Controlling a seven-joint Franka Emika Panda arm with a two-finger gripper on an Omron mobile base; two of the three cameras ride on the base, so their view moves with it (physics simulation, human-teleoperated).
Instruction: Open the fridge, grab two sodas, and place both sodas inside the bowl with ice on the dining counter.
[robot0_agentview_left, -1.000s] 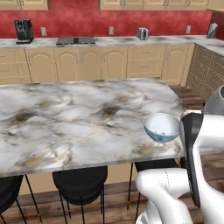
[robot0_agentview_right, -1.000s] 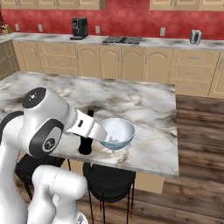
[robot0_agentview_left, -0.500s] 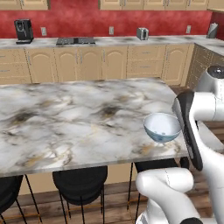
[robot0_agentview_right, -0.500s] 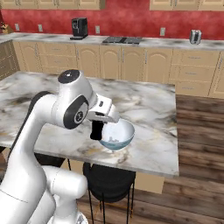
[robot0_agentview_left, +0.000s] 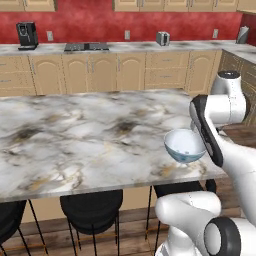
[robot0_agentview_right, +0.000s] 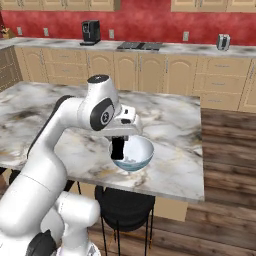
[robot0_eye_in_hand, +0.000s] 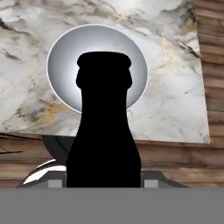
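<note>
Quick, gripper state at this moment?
Gripper: shut on a soda, held over the bowl.

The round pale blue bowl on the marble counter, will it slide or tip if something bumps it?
The round pale blue bowl probably slides: the white marble counter looks smooth. It sits near the counter's edge, so a hard shove could send it off. Its rounded underside may let it rock.
</note>
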